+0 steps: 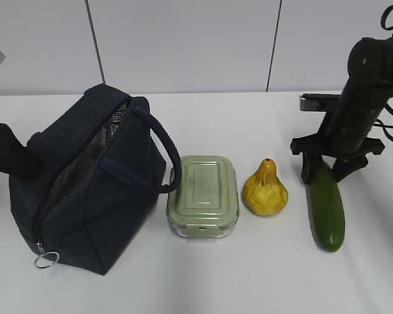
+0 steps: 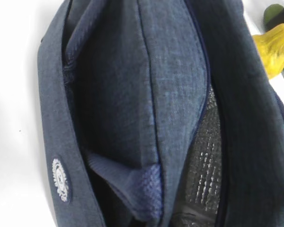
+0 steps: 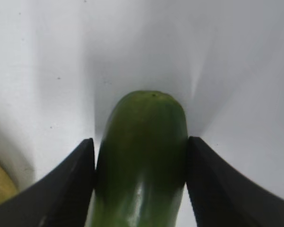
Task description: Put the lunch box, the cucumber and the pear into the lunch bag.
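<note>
The navy lunch bag [image 1: 92,190] stands at the left with its zipper open and silvery lining [image 2: 206,156] showing. The sage-lidded lunch box [image 1: 203,194] sits right of it, then the yellow pear [image 1: 264,191], then the dark green cucumber [image 1: 326,209] lying on the table. My right gripper [image 1: 325,169] straddles the cucumber's far end; in the right wrist view both fingers [image 3: 71,184] press its sides [image 3: 142,156]. My left gripper [image 1: 16,160] is against the bag's left side. Its fingers are hidden in the left wrist view, which the bag [image 2: 118,94] fills.
The white table [image 1: 262,275] holds everything, with a pale wall behind. The bag's loop handle [image 1: 164,150] arches toward the lunch box. A metal ring pull [image 1: 46,260] hangs at the bag's near corner. The pear [image 2: 272,47] peeks past the bag's rim.
</note>
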### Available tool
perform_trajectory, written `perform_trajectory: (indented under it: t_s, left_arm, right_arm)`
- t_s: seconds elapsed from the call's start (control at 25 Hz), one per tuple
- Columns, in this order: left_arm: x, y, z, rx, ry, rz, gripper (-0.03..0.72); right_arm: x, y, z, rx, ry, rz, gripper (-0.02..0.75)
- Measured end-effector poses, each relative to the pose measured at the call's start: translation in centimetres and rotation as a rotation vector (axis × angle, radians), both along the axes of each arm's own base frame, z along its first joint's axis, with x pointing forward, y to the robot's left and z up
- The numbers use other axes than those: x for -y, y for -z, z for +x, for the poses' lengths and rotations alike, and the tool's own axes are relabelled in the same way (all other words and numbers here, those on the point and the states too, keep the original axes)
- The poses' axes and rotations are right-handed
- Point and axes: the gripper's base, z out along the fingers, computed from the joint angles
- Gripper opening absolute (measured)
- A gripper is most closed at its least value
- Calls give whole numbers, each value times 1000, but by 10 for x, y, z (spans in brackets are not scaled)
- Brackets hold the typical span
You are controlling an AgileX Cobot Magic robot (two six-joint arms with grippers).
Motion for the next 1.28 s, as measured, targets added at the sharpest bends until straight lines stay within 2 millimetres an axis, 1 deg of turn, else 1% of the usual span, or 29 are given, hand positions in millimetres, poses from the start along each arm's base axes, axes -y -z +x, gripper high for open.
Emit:
perform_trajectory:
  t_s: [0.16, 0.28, 0.36, 0.44, 0.6, 0.72, 0.76, 0.84, 0.88, 0.96, 1.08, 1.2, 1.28]
  left_arm:
    - [0, 0, 0, 1, -1, 0, 1]
    - [0, 0, 0, 1, -1, 0, 1]
    - [0, 0, 0, 1, -1, 0, 1]
    - [0, 0, 0, 1, -1, 0, 1]
    - [0, 0, 0, 1, -1, 0, 1]
    - [0, 0, 0, 1, -1, 0, 1]
    - [0, 0, 0, 1, -1, 0, 1]
    - [0, 0, 0, 1, -1, 0, 1]
    - [0, 0, 0, 1, -1, -1, 1]
    - [0, 0, 0, 1, -2, -3, 1]
    - [0, 0, 0, 0, -3, -4, 1]
    - [0, 0, 0, -1, -6, -6, 1]
    - [0, 0, 0, -3, -9, -8, 1]
  right_arm:
    - [-6, 0, -1, -1, -26, -1, 387]
    - [-6, -3, -1, 3, -27, -2, 375]
    - [-6, -13, -1, 28, -30, -4, 375]
    - [-6, -32, 1, 82, -34, -2, 374]
    - [-10, -95, -1, 203, -56, 45, 374]
    - [-20, -140, -9, 279, -93, 170, 374]
    - [-26, -155, -12, 314, -107, 241, 374]
    - [-43, -178, -18, 377, -153, 400, 374]
    - [-54, -186, -21, 401, -185, 466, 374]
    - [-82, -200, -26, 473, -272, 611, 374]
    - [-133, -212, -35, 595, -411, 746, 374]
    - [-178, -216, -42, 739, -506, 776, 374]
    - [-202, -212, -45, 819, -555, 766, 374]
